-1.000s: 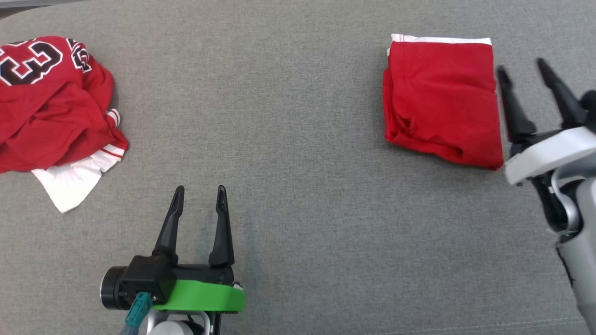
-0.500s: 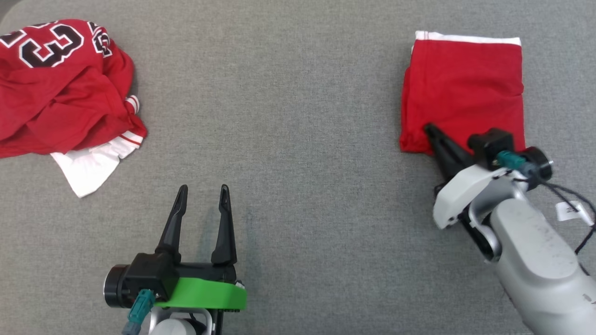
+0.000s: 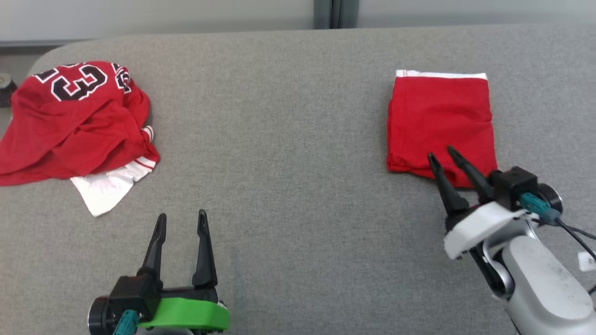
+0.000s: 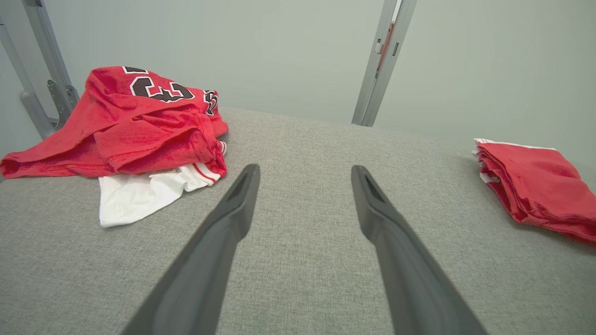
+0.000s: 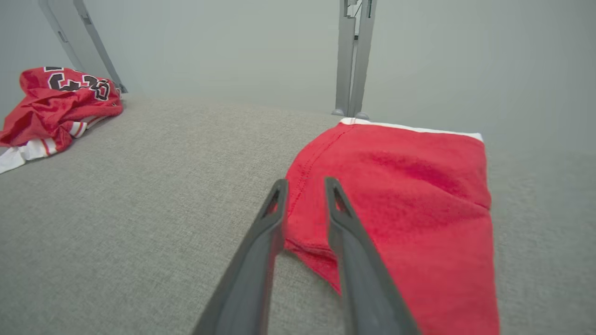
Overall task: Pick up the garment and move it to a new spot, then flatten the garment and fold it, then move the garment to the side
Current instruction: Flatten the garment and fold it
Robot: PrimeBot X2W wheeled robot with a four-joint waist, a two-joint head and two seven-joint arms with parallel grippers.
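Note:
The garment (image 3: 440,121) is a folded red rectangle with a white band along its far edge, lying flat at the right of the grey surface. My right gripper (image 3: 440,152) hovers over its near edge. In the right wrist view the two fingers stand a narrow gap apart above the garment's (image 5: 409,195) near left corner, and the right gripper (image 5: 305,182) has nothing pinched between them. My left gripper (image 3: 181,215) rests wide open and empty at the lower left, far from the garment (image 4: 540,186). The left gripper (image 4: 305,168) points across bare fabric.
A crumpled pile of red and white jerseys (image 3: 74,121) with black numbers lies at the far left, near the surface's rounded corner. The grey padded surface (image 3: 288,139) ends at a pale wall with a metal post (image 3: 335,14) behind it.
The head view has tilted up. My right gripper swung from the garment's right side to its near edge, shut there, and now stands slightly parted. The left gripper shifted a little.

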